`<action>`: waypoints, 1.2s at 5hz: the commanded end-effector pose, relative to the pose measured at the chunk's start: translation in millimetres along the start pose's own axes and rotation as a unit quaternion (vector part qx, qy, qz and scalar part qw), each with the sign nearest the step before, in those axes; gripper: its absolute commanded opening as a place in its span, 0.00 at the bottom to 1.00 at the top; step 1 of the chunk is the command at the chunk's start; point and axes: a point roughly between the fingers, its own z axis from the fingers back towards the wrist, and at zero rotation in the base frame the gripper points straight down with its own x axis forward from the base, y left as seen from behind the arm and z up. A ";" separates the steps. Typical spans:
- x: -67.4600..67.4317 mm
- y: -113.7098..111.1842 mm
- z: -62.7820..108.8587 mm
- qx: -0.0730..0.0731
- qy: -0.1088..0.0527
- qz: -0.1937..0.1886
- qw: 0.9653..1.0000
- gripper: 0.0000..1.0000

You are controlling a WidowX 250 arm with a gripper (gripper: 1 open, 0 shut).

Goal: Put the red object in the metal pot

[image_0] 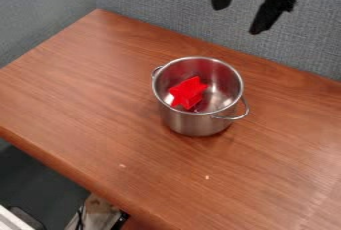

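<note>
The red object lies inside the metal pot, leaning against its inner wall. The shiny pot stands upright near the middle of the wooden table, one loop handle toward the right. My gripper hangs high above the table's far edge, up and to the right of the pot. Its two black fingers are spread apart, open, and nothing is between them.
The table's near-left edge runs diagonally, with the floor and some clutter below it. A grey wall stands behind the table.
</note>
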 end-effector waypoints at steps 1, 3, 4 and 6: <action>-1.0 -0.3 7.2 0.008 -0.036 0.037 0.999 0.00; -14.6 8.4 -4.6 0.002 -0.047 0.086 0.995 1.00; -26.2 23.2 2.7 -0.012 -0.081 0.092 0.992 1.00; -16.0 65.9 12.1 -0.027 -0.106 0.084 0.990 1.00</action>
